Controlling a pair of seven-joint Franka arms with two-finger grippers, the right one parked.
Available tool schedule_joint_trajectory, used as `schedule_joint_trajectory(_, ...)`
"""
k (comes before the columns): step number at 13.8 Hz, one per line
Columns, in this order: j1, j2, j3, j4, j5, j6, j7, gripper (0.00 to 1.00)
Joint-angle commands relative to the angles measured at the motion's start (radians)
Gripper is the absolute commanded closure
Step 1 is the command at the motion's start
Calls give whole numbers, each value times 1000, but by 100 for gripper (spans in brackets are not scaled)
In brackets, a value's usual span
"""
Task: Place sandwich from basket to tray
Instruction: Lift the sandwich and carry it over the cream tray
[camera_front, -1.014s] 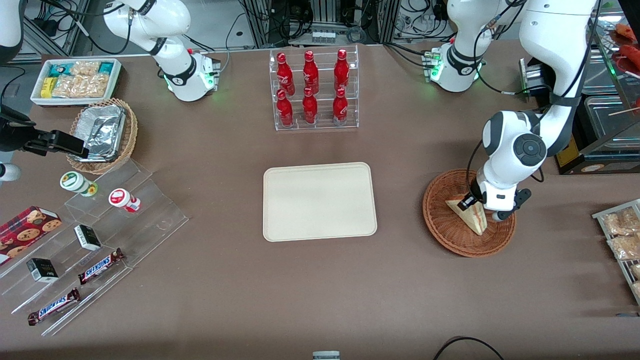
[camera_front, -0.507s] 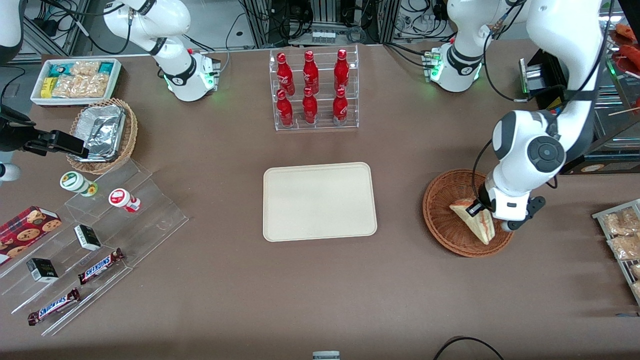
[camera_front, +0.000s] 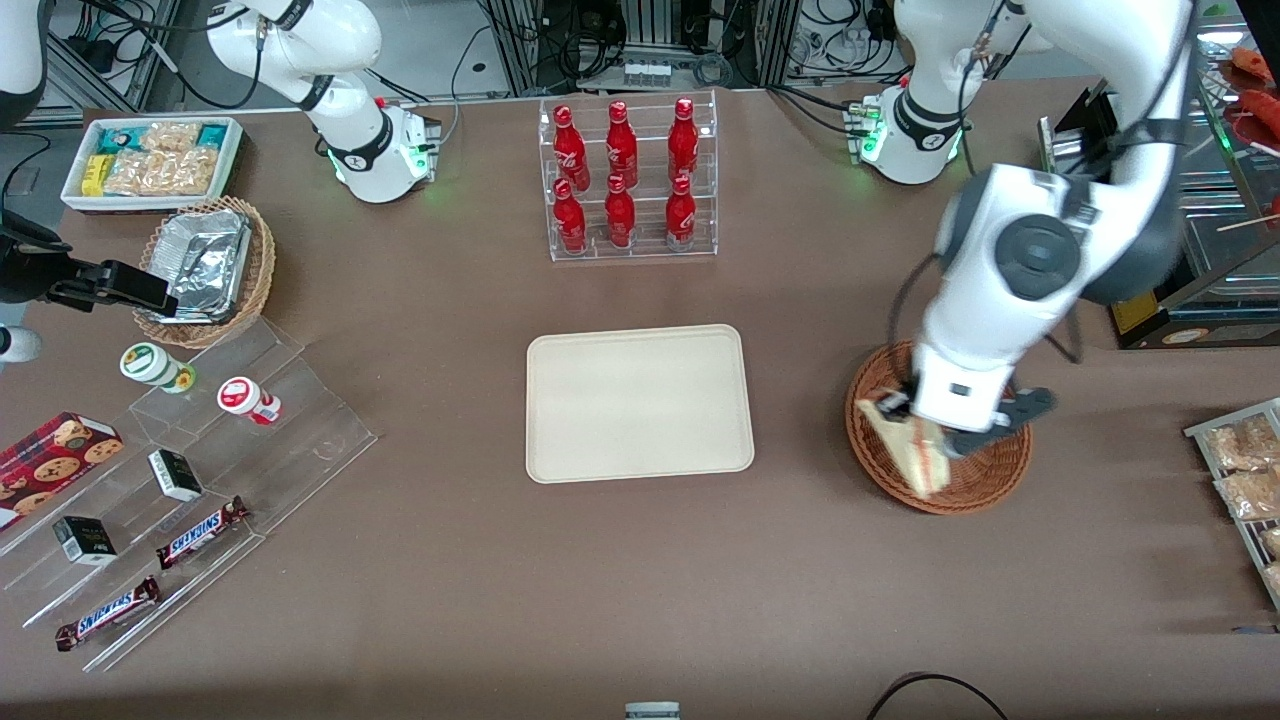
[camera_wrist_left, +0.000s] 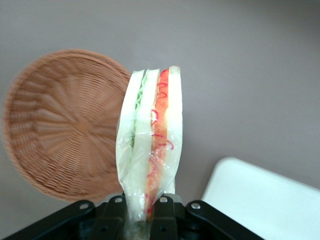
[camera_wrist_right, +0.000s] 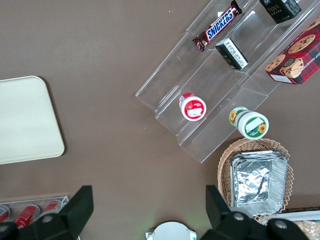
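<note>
The pincer (camera_wrist_left: 142, 212) hangs over the reddish-brown wicker basket (camera_front: 985, 478), its fingers pinching the narrow end of the wrapped sandwich (camera_front: 908, 452), which is lifted clear of the basket floor. On the brown desk (camera_front: 640, 580), the cream tray (camera_front: 639, 402) lies bare, at about nine o'clock from the basket and well apart from it. In the wrist view the basket (camera_wrist_left: 60, 125) shows below the sandwich (camera_wrist_left: 150, 145), whose green and red filling runs along the cut edge, with a tray (camera_wrist_left: 265, 200) corner near.
</note>
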Motion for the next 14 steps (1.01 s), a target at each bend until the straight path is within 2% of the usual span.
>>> schedule_joint_trajectory(1,-124,103,12,103,7,-22,-14,100)
schedule_joint_trajectory(3,-230,193,14,156,7,-14,-20,100)
schedule_joint_trajectory(6,-288,313,-8,258,10,-12,-13,100)
schedule_joint_trajectory(10,-367,388,-9,281,13,15,-10,100)
schedule_joint_trajectory(14,-433,465,-9,284,13,130,-19,100)
